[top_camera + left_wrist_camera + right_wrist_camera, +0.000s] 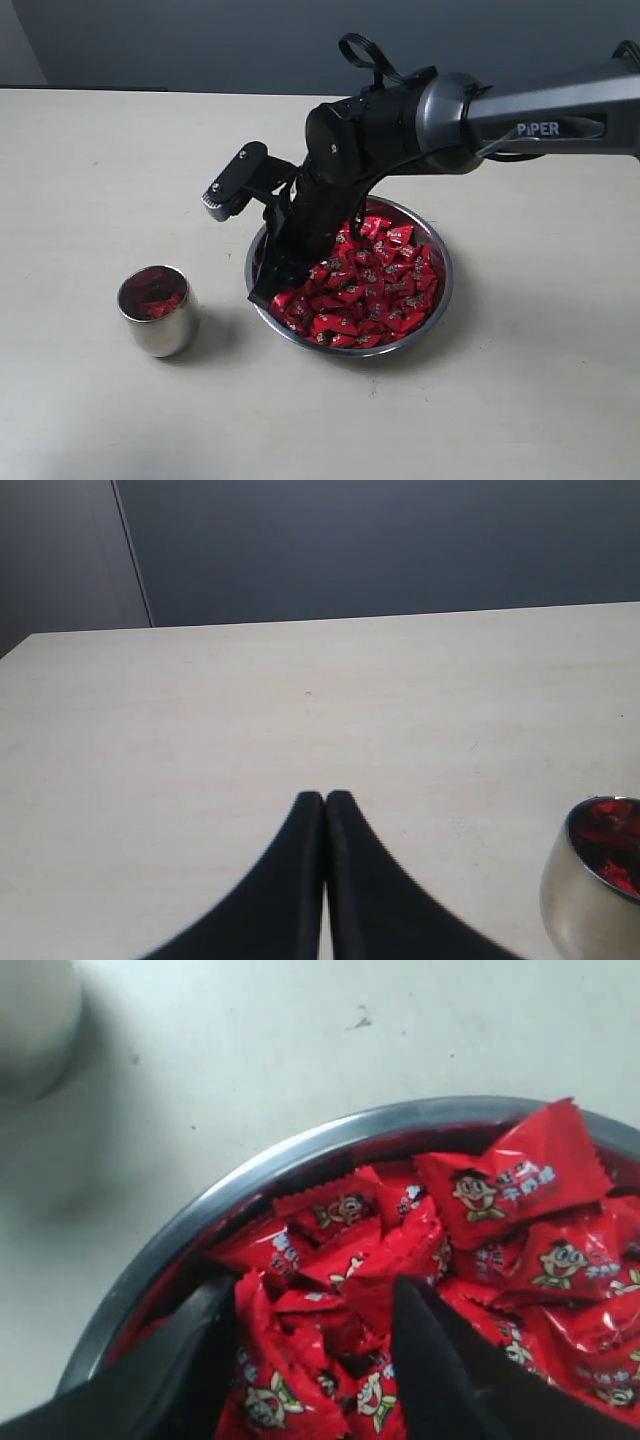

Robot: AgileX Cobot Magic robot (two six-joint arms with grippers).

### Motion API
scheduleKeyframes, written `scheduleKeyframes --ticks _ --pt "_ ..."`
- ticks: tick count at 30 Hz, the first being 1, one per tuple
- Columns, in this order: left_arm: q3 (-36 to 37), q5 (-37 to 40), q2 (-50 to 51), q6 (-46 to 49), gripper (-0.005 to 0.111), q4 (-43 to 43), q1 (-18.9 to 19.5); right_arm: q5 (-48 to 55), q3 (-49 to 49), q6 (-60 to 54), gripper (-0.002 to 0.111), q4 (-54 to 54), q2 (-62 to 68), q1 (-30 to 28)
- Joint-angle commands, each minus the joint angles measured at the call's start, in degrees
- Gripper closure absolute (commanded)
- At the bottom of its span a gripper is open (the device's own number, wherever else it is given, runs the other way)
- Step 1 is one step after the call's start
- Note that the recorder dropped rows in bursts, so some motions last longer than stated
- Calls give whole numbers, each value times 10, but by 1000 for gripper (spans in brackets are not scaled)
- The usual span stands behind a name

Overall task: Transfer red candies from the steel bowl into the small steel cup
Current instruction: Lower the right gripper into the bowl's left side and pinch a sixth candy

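Note:
The steel bowl (443,290) sits at the table's middle, heaped with red candies (380,285). My right gripper (272,288) reaches down into the bowl's left side. In the right wrist view this gripper (315,1295) is open, its two black fingers (430,1360) sunk into the red candies (510,1185) with several lying loose between them, close to the bowl's rim (300,1150). The small steel cup (158,312) stands left of the bowl with a few red candies inside. My left gripper (325,798) is shut on nothing above bare table, with the cup (590,890) off to one side.
The right arm (520,115) stretches in from the right edge over the bowl's back. A blurred view of the cup (30,1020) shows in the right wrist view's corner. Pale tabletop (90,180) surrounds bowl and cup, with a dark wall behind.

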Motion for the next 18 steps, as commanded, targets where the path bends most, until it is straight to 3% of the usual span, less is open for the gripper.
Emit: scheduleKeyframes --ticks 1,18 --pt "2 -1 -3 -1 106 -1 0 11 -3 4 61 -6 -6 -1" --pt "2 -1 -3 -1 106 -1 0 23 -3 29 61 -6 7 -1"
